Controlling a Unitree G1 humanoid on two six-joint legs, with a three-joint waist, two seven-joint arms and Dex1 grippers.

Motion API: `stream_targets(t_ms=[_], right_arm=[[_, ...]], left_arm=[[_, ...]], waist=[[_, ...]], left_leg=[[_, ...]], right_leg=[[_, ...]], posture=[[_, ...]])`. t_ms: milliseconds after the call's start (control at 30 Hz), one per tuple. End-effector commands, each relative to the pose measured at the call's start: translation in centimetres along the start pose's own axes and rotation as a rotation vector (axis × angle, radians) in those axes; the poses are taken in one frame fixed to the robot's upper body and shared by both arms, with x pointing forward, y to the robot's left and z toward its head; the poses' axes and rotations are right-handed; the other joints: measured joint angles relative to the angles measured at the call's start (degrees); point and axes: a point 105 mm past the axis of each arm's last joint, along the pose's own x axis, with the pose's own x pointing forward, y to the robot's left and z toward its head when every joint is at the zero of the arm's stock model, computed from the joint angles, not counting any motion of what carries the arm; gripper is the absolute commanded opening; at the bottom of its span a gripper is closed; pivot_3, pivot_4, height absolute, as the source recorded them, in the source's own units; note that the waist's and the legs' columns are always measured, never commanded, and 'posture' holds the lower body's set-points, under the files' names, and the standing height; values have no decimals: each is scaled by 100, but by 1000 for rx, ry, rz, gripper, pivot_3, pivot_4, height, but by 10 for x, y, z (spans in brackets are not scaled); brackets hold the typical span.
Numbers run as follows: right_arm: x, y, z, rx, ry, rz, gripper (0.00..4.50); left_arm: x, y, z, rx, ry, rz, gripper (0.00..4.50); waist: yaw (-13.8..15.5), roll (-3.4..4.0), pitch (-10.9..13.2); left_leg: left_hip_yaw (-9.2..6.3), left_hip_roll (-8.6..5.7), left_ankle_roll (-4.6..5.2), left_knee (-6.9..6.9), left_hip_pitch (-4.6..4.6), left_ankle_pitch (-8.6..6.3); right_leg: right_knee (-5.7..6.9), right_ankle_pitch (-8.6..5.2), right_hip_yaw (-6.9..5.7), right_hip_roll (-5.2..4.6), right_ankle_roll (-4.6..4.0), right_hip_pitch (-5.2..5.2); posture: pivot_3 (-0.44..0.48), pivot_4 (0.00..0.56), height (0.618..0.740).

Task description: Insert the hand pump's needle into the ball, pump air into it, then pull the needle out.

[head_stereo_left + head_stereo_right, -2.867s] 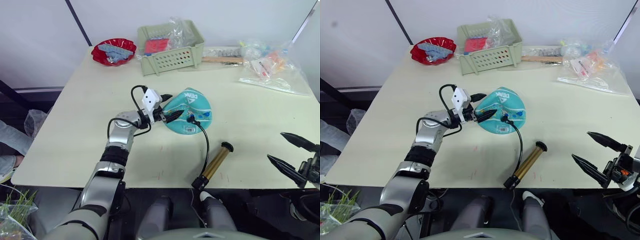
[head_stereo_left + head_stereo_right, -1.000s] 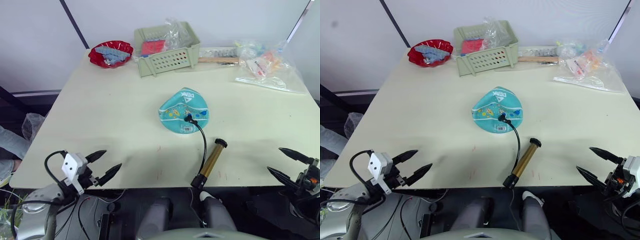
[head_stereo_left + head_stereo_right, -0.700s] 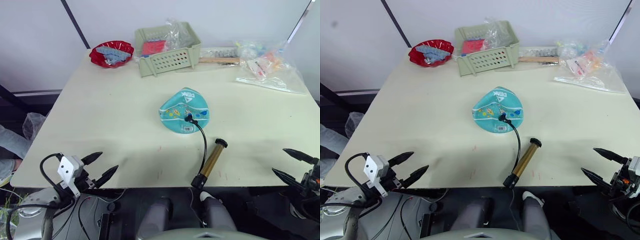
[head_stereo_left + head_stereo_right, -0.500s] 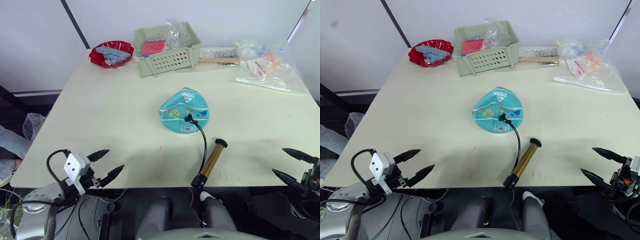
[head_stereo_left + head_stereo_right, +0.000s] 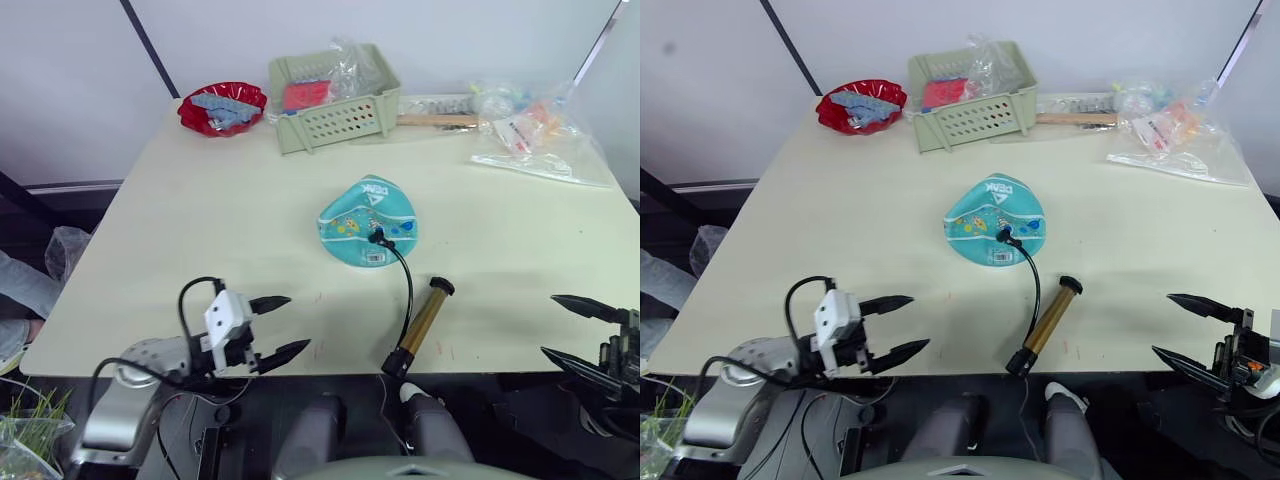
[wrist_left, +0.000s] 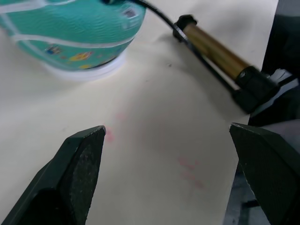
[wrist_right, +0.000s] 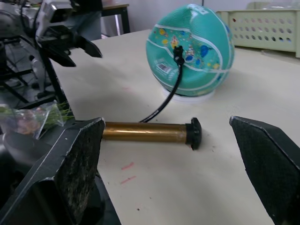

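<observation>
The ball [image 5: 368, 222] sat mid-table on a white ring, the hose [image 5: 408, 285] already plugged into it, so the needle seemed inserted. The pump [image 5: 423, 325] lay near the front edge. Pumping was next: one gripper must hold the barrel, the other work the handle. Both grippers, left [image 5: 278, 325] and right [image 5: 578, 335], were spread and empty. Since a moment ago the left had drawn back from the ball toward the table edge.
</observation>
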Motion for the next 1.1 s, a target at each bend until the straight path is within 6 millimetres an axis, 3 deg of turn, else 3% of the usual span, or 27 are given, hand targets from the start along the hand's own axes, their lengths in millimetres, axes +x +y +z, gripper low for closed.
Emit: stream_targets(t_ms=[33, 167, 333, 700, 1100], right_arm=[[3, 3, 9, -28, -21, 26, 4500], [6, 6, 10, -45, -16, 63, 4500], [10, 8, 11, -47, -34, 69, 4500], [11, 11, 7, -45, -37, 72, 4500], [9, 5, 5, -43, -33, 100, 4500]], left_arm=[[11, -6, 8, 12, -7, -39, 4451], [49, -16, 15, 11, -18, -105, 4451], [79, -17, 28, 11, -36, -136, 4451], [126, -40, 38, -64, 17, -177, 4451], [156, -48, 39, -42, 144, -164, 4451]], waist=[[-2, 0, 0], [5, 3, -1], [-15, 2, -1], [8, 4, -2], [-4, 4, -2]], left_leg=[[1, 0, 0, 0, 0, 0], [0, -2, 0, 2, -1, 0], [3, -9, 1, 16, -1, 0], [-4, -8, 1, 29, -4, 0], [-2, -8, 3, 51, -4, -1]], right_leg=[[0, 0, 1, 0, 0, 0], [1, 1, -1, 3, 1, 0], [2, 3, -2, 13, 4, 8], [5, 3, -8, 21, 5, 14], [16, 4, -7, 26, 9, 19]], posture=[[0, 150, 740], [0, 150, 740], [0, 150, 740], [0, 150, 740], [0, 150, 740]])
